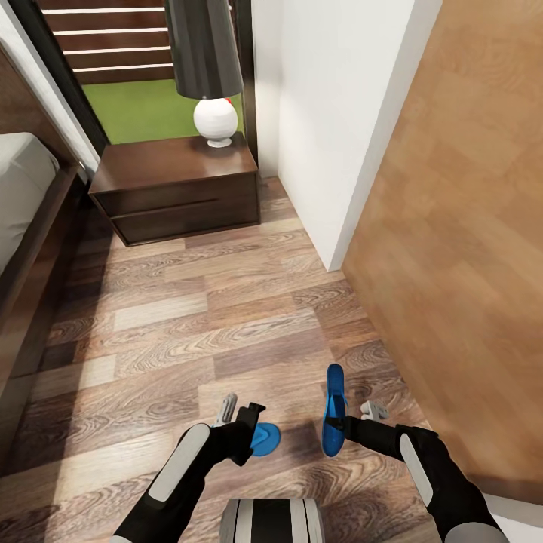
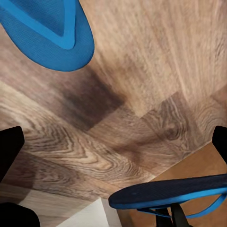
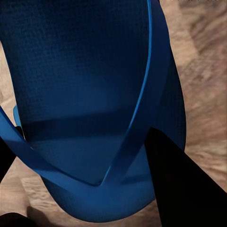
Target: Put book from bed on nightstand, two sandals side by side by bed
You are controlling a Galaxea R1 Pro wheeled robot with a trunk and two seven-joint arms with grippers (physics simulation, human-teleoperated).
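Observation:
One blue sandal (image 1: 265,440) lies flat on the plank floor, half hidden under my left gripper (image 1: 243,424). The left wrist view shows this sandal (image 2: 47,33) off to the side, while the left gripper's fingers (image 2: 10,149) stand wide apart with bare floor between them. My right gripper (image 1: 345,424) is shut on the second sandal (image 1: 332,407), which hangs on edge above the floor. Its sole and thong strap (image 3: 94,94) show close up in the right wrist view. The nightstand (image 1: 177,185) stands ahead, beside the bed (image 1: 23,188) at the left. The book is out of view.
A white-based lamp (image 1: 215,121) with a dark shade stands on the nightstand. A white wall corner (image 1: 332,151) and an orange-brown wooden panel (image 1: 467,226) close in on the right. Plank floor (image 1: 196,317) stretches between me and the nightstand.

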